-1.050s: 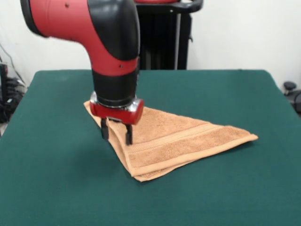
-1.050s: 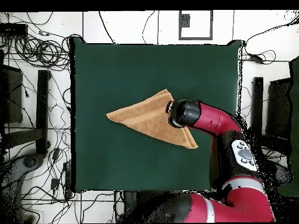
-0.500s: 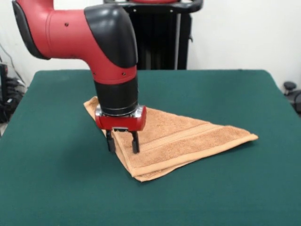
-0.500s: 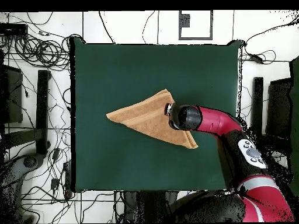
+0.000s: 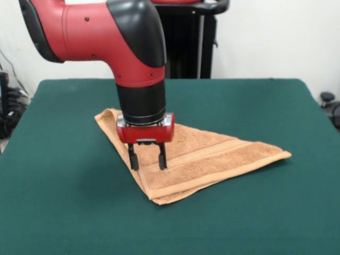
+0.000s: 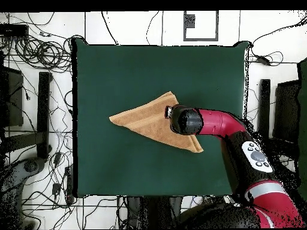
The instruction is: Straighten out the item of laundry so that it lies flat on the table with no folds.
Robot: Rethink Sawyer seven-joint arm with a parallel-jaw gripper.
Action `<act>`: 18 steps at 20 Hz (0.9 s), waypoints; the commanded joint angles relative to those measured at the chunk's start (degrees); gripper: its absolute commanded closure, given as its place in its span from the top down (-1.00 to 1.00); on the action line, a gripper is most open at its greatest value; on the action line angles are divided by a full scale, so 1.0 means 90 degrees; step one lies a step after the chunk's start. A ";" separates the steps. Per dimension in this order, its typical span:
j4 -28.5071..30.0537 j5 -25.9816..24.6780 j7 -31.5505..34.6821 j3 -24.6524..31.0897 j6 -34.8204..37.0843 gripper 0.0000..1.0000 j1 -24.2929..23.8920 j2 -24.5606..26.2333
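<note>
I saw the towel [image 5: 196, 159] folded into a triangle at frame centre, unflattened; my gripper [image 5: 147, 161] hung spread, empty.

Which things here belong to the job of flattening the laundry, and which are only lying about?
Belong to the job:
towel, folded into a triangle
green table
gripper, open over the towel's edge

Only lying about:
cables on the floor
black stand behind the table

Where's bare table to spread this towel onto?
Bare table lies all round the folded towel; in the front view the widest stretch is the near strip, below its fold. The only crowded spot is the towel's left part, where the open gripper hangs.
</note>
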 commanded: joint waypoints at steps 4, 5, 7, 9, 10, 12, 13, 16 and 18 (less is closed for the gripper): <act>0.0599 -0.0432 -0.0305 0.0722 -0.0239 1.00 0.0325 0.0029; 0.0585 -0.0428 -0.0316 0.0737 -0.0208 1.00 0.0310 0.0058; 0.0547 -0.0441 -0.0358 0.0762 -0.0175 1.00 0.0283 0.0125; 0.0512 -0.0455 -0.0415 0.0804 -0.0138 1.00 0.0229 0.0183; 0.0493 -0.0463 -0.0444 0.0826 -0.0123 1.00 0.0202 0.0214; 0.0480 -0.0493 -0.0470 0.0840 -0.0121 1.00 0.0167 0.0243; 0.0473 -0.0508 -0.0474 0.0838 -0.0118 1.00 0.0158 0.0253; 0.0457 -0.0533 -0.0468 0.0789 -0.0082 1.00 0.0178 0.0279; 0.0485 -0.0541 -0.0414 0.0757 -0.0108 1.00 0.0186 0.0309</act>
